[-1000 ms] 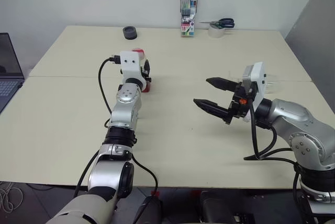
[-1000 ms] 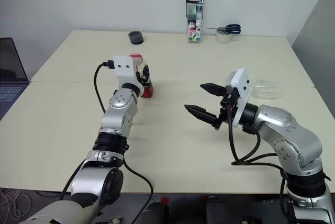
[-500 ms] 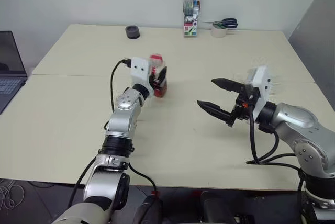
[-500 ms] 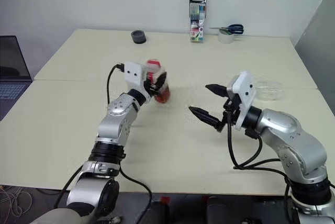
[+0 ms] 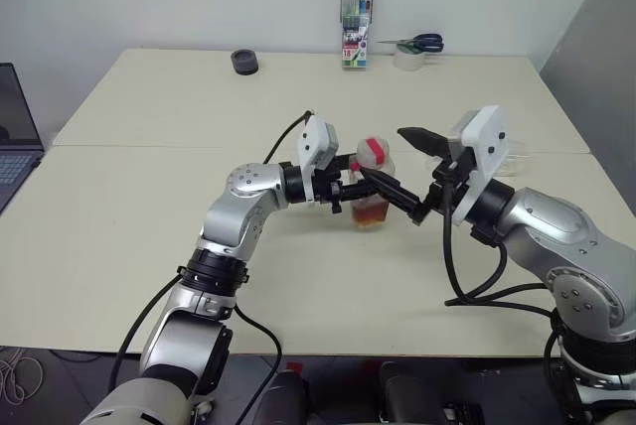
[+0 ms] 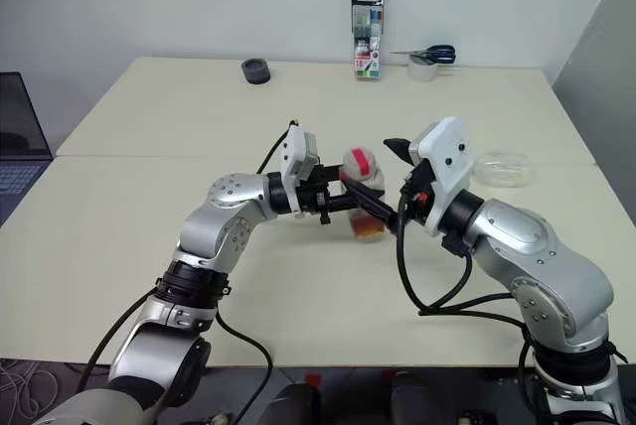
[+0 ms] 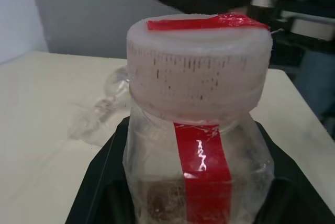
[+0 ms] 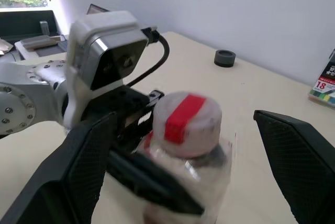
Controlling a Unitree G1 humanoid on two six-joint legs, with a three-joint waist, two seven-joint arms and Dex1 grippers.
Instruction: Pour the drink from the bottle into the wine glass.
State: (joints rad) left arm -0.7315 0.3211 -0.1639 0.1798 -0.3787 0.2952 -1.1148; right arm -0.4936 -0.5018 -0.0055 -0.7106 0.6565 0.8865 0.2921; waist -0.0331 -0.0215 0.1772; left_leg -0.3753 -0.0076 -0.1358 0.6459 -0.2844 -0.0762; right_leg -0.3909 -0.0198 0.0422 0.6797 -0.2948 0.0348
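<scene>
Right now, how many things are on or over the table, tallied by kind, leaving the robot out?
Bottle, held in the left gripper: 1
Wine glass, lying on its side: 1
Marker-pen case: 1
Scissors: 1
Tape roll: 1
Small black round thing: 1
Total: 6

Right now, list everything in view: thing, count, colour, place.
bottle: one, clear with red strip, amber drink inside, table centre, held
wine glass: one, clear, behind the right arm
marker case: one, black-topped, far edge
scissors: one, blue-handled, on the tape roll
tape roll: one, pale, far edge
small round object: one, dark, far left
laptop: one, dark, left of table
table: one, cream
left gripper: shut on bottle
right gripper: open, around the cap
</scene>
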